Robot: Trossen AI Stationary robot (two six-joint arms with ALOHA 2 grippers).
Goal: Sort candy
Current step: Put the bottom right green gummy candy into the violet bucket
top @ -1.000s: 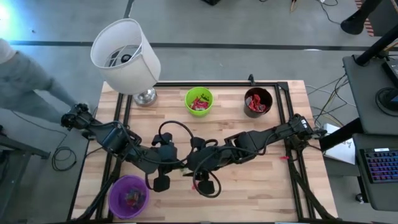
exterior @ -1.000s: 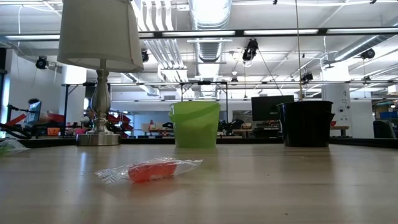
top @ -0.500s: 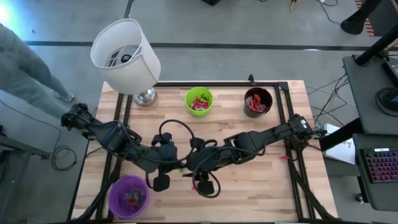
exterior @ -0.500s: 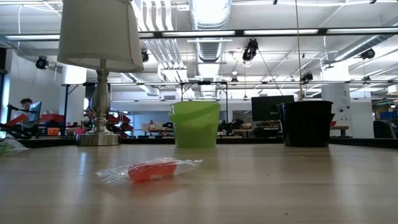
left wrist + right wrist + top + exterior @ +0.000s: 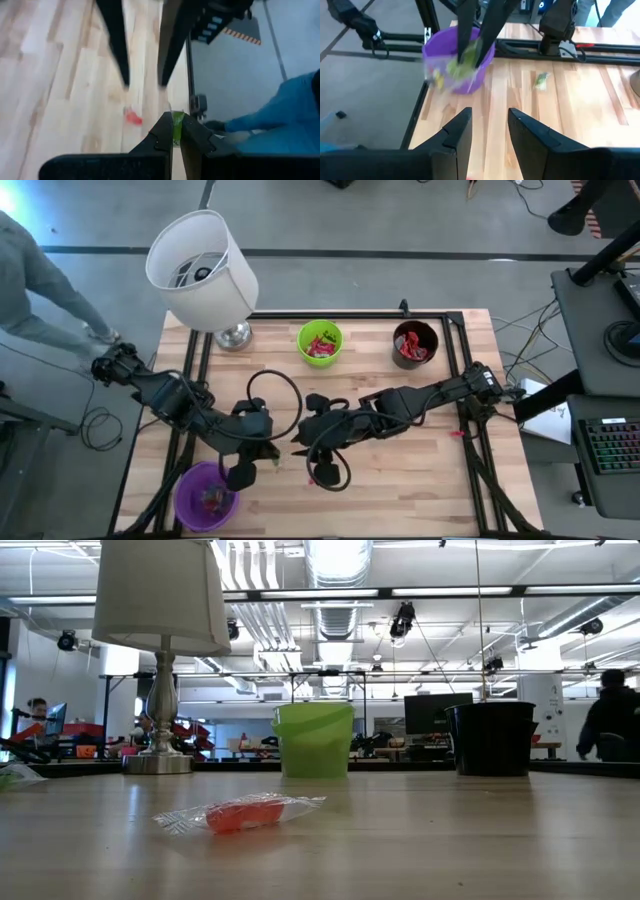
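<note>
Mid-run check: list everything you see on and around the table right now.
Lamp: one, white shade, back left corner.
Green cup: one, back centre, red candy inside.
Black cup: one, back right, red candy inside.
Purple cup: one, front left, holds candy.
Red candy: one, clear-wrapped, loose on the wood.
Green candy: two, one pinched in the left gripper, one loose on the wood.
Person: one, grey trouser legs, off the table's left.
Left gripper: shut on a green candy beside the purple cup.
Right gripper: open, near table centre.
</note>
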